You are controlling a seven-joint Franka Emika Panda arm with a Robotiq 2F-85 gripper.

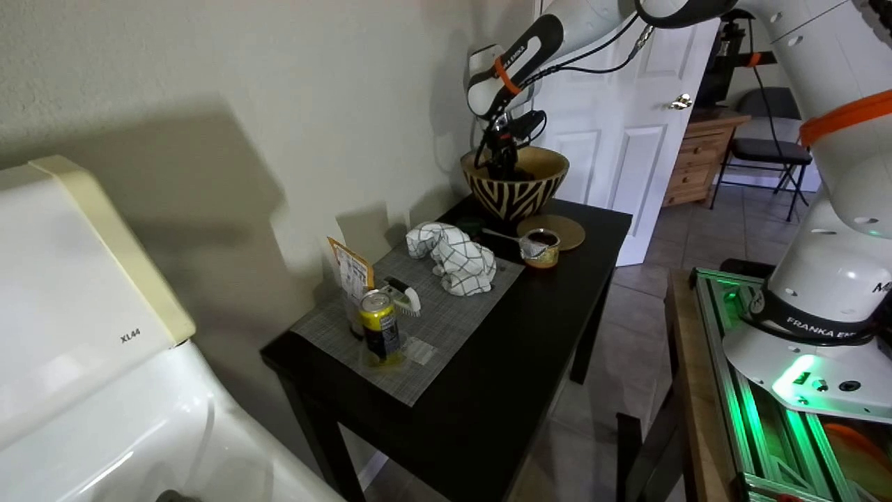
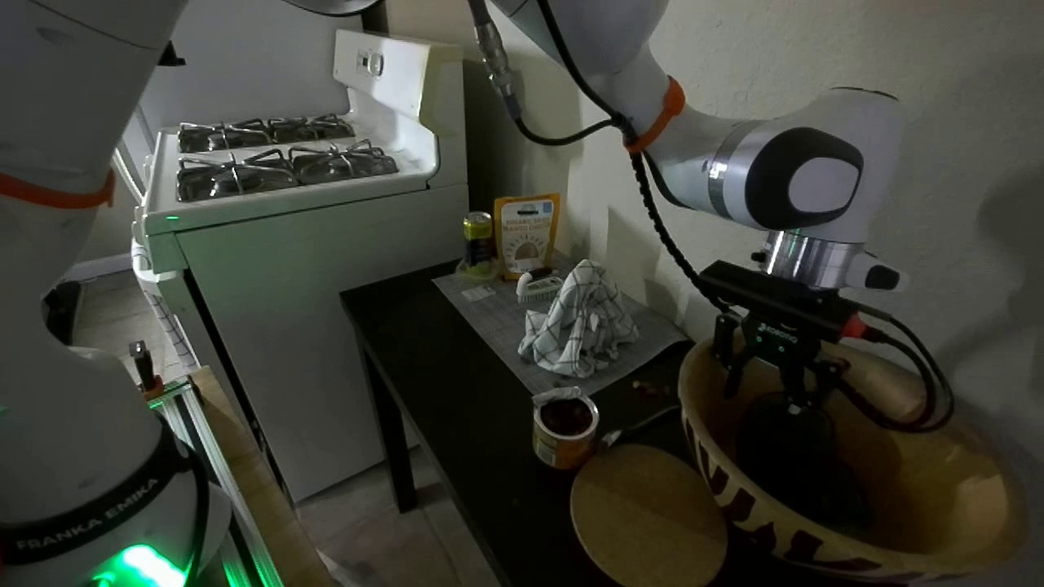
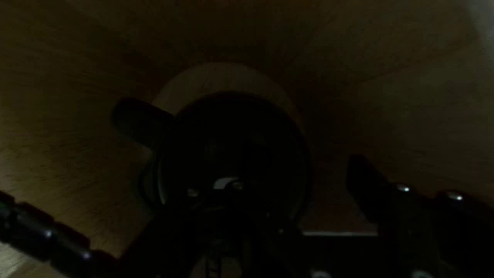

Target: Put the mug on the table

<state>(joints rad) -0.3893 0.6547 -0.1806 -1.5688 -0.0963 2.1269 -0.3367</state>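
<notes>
The dark mug [image 2: 803, 465] is inside the large striped bowl [image 2: 783, 530], which stands at the end of the black-brown table [image 2: 408, 326]. In the very dark wrist view the mug [image 3: 231, 127] shows from above, with its handle to the left. My gripper [image 2: 763, 395] reaches down into the bowl at the mug. In the wrist view its fingers [image 3: 297, 173] are apart: one lies over the mug's opening, the other is outside its right wall with a gap. The gripper [image 1: 503, 171] also shows in an exterior view, where the bowl hides most of the mug.
On the table are a round tan board [image 2: 648, 514], an opened container [image 2: 564, 428] with a utensil beside it, and a checked cloth [image 2: 583, 322] on a grey mat. A yellow-and-dark can [image 1: 380, 328], a brush [image 1: 403, 296] and a pouch [image 2: 526, 236] stand farther along. A wall borders the table.
</notes>
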